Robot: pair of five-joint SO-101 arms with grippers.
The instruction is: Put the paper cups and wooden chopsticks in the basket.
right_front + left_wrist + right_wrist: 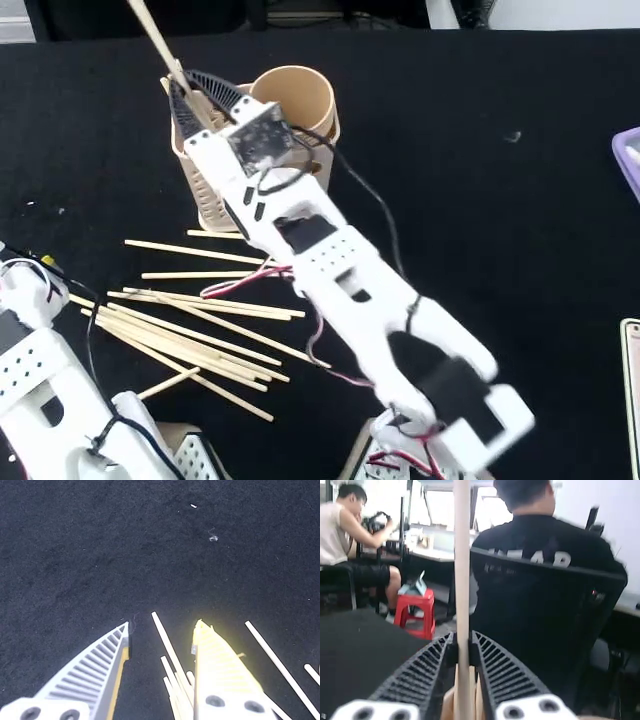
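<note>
The right hand (192, 98) is clenched on a pale wooden chopstick (152, 32) over the tan slatted basket (205, 200), where a brown paper cup (296, 92) seems to sit. Best to lower the tip inside the rim, clear of the cup, before letting go. The black table (500, 250) offers room on the far side, while loose chopsticks (190, 335) lie by the spread left hand (162, 624).

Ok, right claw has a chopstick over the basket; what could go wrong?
The chopstick sticks far out above the right claw, so on release it could tip over the basket rim. The paper cup sits close beside the claw and could get knocked. The open left claw straddles loose chopsticks and may scatter them.
</note>
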